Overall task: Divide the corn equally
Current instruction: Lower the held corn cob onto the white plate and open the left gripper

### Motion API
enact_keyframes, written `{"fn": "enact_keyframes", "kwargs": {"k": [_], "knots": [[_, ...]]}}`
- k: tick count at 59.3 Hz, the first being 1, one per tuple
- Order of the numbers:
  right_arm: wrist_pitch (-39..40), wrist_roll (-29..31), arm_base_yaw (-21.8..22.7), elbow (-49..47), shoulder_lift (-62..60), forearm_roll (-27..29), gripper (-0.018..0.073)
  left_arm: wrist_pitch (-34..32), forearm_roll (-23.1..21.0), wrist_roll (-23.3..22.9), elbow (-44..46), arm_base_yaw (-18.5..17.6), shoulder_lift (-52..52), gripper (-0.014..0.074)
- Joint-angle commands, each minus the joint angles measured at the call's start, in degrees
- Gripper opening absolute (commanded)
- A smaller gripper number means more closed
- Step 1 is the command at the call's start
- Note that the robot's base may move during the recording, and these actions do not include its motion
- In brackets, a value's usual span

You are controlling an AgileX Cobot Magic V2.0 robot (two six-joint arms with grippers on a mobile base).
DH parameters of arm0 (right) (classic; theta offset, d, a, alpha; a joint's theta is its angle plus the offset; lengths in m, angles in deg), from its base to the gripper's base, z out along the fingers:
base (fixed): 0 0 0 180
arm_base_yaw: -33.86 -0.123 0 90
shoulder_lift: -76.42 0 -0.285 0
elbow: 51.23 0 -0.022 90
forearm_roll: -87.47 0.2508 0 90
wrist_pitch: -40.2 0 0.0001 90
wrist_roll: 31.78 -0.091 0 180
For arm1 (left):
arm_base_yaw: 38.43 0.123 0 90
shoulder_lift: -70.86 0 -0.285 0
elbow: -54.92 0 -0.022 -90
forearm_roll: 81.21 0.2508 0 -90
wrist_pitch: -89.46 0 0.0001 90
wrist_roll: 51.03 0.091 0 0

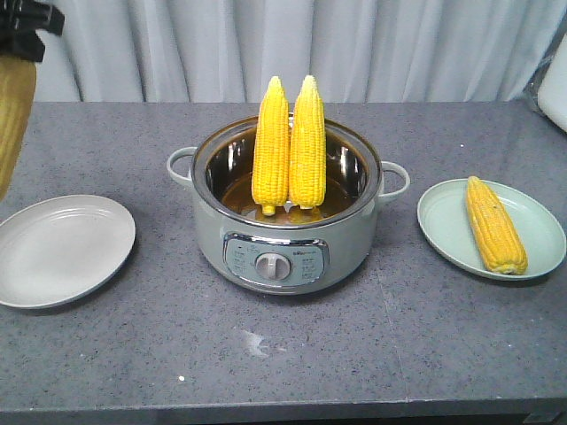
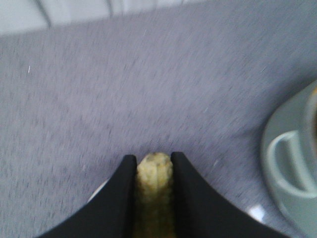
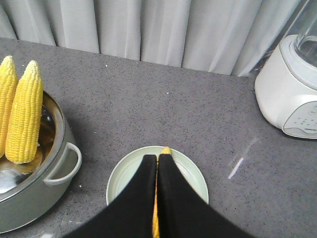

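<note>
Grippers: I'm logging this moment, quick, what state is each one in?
Left gripper: closed on a corn cob.
Right gripper: closed, holding nothing.

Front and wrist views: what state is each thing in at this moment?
Left tool, shut on the raised cob.
Right tool, shut, empty, above the green plate.
Pot, uncovered, two cobs standing inside.
Grey plate, empty.
Green plate, holds one cob lying flat.
</note>
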Motion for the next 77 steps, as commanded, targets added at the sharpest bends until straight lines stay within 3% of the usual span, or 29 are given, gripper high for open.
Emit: {"fn": "enact_keyframes", "kwargs": {"k": [1, 13, 39, 66, 77], "knots": [[3.5, 0.2, 0.3, -1.1, -0.8, 0.3, -0.0006, -1.3, 1.6, -1.1, -3.7, 0.1, 1.3, -0.0008], [3.4, 0.2, 0.3, -1.1, -0.8, 0.3, -0.0006, -3.9, 1.5, -1.0, -12.0, 0.1, -2.3, -0.0008], [3.5, 0.3, 0.3, -1.1, -0.8, 0.4, -0.0006, -2.8, 1.5, -0.7, -12.4, 0.1, -5.1, 0.0031], [3.6, 0.3, 0.3, -1.1, -0.8, 0.4, -0.0006, -4.5, 1.5, -0.9, -12.4, 0.1, -5.1, 0.0298], [3.6, 0.3, 0.3, -1.1, -0.8, 0.4, -0.0006, -4.6, 1.5, -2.1, -12.4, 0.1, -5.0, 0.0347]]}}
